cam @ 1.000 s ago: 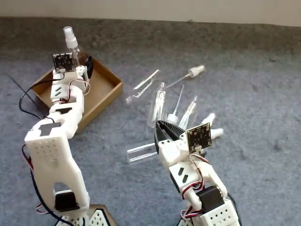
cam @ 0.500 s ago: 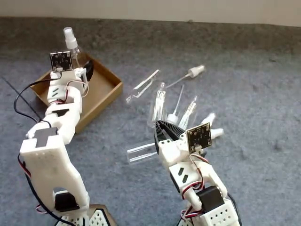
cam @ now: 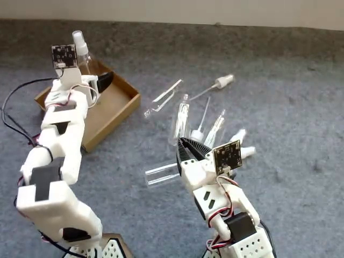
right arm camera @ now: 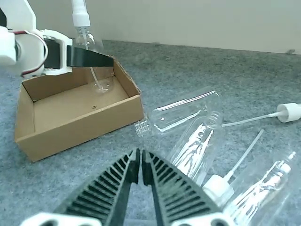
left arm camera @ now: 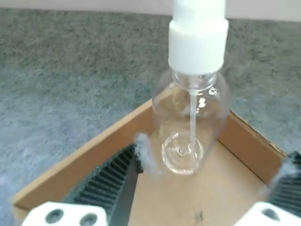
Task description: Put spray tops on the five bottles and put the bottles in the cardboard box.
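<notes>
The spray top (left arm camera: pixel 198 40) on the bottle (left arm camera: pixel 188 117) is cut off by the left wrist view's upper edge. From above, the left arm (cam: pixel 59 140) hides the wall of the cardboard box (cam: pixel 115 105) nearest the bench's (cam: pixel 290 107) left edge.

From high we overlook the box (cam: pixel 113 102), left wrist close over its corner, right wrist farther back, all sharing it.

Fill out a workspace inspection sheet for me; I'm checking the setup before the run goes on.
Surface: grey carpet-like cover, no spills seen.
Job's things: cardboard box holds one upright bottle, spray top on; loose bottles and spray tops lie beside the box.
Clutter: nothing seen.
Grippers: left gripper open, a finger on each side of the upright bottle; right gripper shut, empty, above the loose bottles.
Cables: black cable loops left of the box.
Surroundings: pale wall behind.
</notes>
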